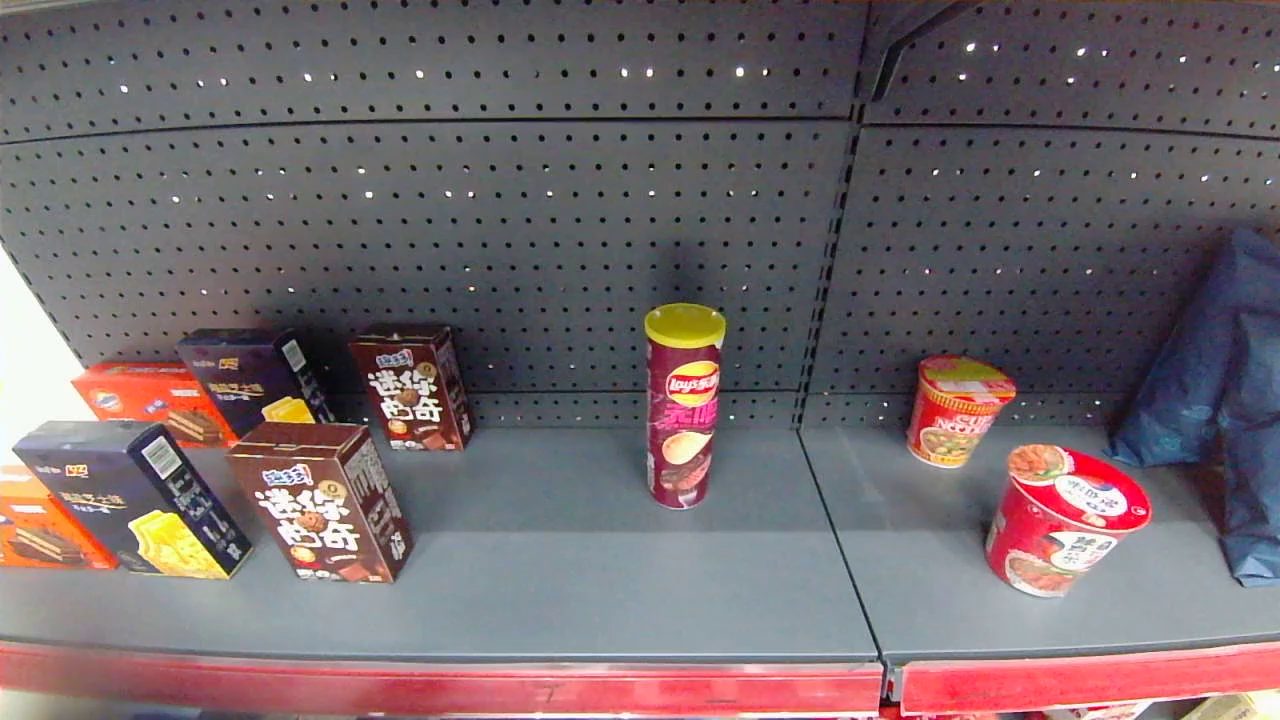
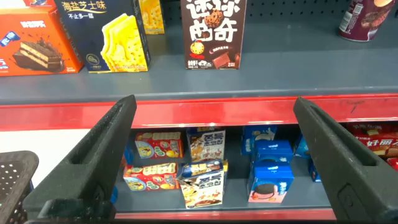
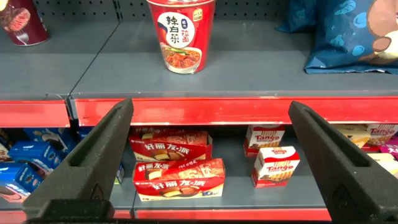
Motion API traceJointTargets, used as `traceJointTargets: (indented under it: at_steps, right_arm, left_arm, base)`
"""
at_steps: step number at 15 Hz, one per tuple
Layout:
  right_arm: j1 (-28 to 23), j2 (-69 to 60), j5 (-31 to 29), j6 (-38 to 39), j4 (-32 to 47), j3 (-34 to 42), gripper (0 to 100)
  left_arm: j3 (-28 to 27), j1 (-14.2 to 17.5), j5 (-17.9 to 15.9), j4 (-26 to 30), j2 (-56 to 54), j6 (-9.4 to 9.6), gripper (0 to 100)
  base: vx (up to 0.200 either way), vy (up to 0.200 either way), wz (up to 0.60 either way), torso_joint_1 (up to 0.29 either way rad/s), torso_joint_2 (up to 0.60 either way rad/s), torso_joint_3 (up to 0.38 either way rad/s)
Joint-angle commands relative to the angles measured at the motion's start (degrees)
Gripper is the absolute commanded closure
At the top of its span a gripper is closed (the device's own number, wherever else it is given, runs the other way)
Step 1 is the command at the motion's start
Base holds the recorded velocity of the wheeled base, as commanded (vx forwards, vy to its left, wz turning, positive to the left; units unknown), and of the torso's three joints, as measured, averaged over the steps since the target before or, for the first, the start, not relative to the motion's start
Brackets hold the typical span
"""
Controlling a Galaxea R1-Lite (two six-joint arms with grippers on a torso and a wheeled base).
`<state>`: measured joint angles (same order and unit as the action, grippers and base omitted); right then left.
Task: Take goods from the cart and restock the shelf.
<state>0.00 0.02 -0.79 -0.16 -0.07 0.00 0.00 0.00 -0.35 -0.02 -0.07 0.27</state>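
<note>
So the left hand [image 2: 214, 168] and right hand [image 3: 211, 165] are wide open, empty, facing the shelf [image 1: 560, 590] front. The chip can [image 1: 685, 405] stands upright on it, well apart from both.

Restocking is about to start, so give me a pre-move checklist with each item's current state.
1. Left gripper open and empty: ok.
2. Right gripper open and empty: ok.
3. Bare shelf between front brown box and chip can: ok.
4. Chip can standing upright: ok.
5. Front noodle cup upright on its base: ok.
6. Goods ready in the cart: cannot tell; black mesh edge, perhaps the cart, contents hidden.
</note>
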Motion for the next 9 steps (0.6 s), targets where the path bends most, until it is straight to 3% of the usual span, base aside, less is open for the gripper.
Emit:
traceJointTargets:
  at_steps: [1,8,9]
  right_arm:
    - [0.0,0.0,0.0,0.0,0.0,0.0,0]
    - [0.0,0.0,0.0,-0.1,0.0,0.0,0]
    - [-0.1,0.0,0.0,-0.1,0.0,0.0,0]
  left_arm:
    - [0.0,0.0,0.0,-0.1,0.1,0.08,0]
    - [0.0,0.0,0.0,-0.1,0.1,0.00,0]
    - [0.0,0.0,-0.1,-0.1,0.1,0.26,0]
  base:
    - [0.000,0.000,0.00,0.000,0.00,0.000]
    - [0.000,0.000,0.00,0.000,0.00,0.000]
    - [0.000,0.000,0.60,0.002,0.00,0.002]
